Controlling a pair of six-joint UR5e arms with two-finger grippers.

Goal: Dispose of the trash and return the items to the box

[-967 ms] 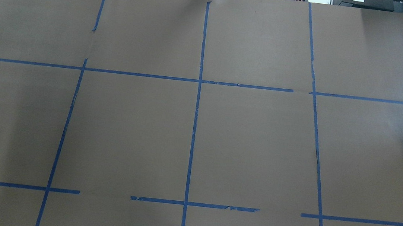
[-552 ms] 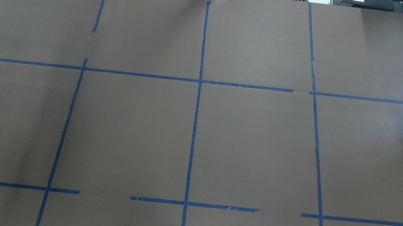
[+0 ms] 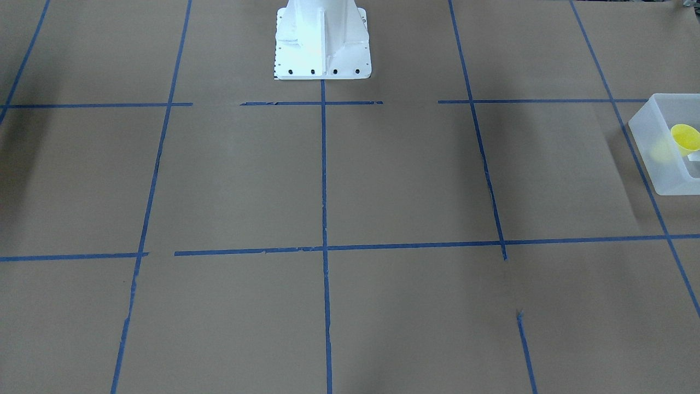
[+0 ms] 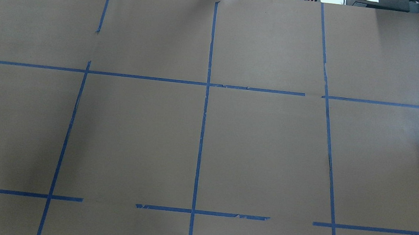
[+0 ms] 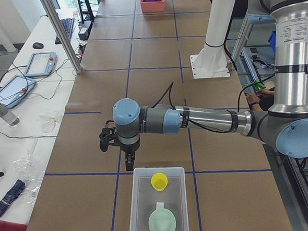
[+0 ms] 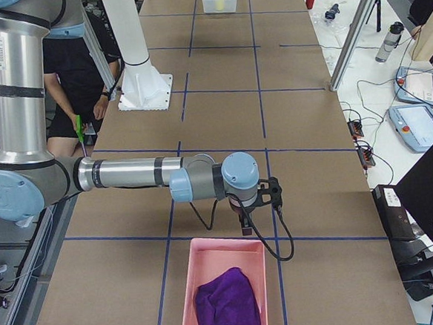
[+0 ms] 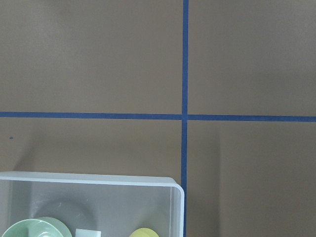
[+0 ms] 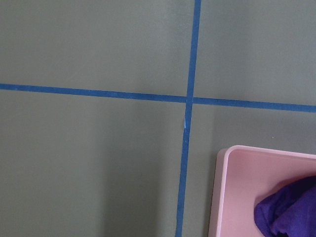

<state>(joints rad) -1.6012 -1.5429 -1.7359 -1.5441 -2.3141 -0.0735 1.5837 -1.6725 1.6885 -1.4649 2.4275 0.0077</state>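
Observation:
The yellow cup (image 5: 159, 181) stands inside the translucent box (image 5: 132, 211) at the table's left end, next to a pale green mug (image 5: 162, 223). The cup also shows in the front-facing view (image 3: 686, 138) and at the bottom edge of the left wrist view (image 7: 144, 232), where the box rim (image 7: 98, 178) is near. My left gripper (image 5: 128, 161) hangs just off the box's short end; I cannot tell whether it is open or shut. My right gripper (image 6: 244, 221) hangs beside a pink bin (image 6: 187, 298); its state also cannot be told. Neither wrist view shows fingers.
The pink bin holds a purple cloth (image 6: 228, 301), which also shows in the right wrist view (image 8: 286, 210). The robot's white base (image 3: 321, 41) stands at the table's middle edge. A person sits behind the base (image 6: 84, 82). Blue tape lines cross the brown table.

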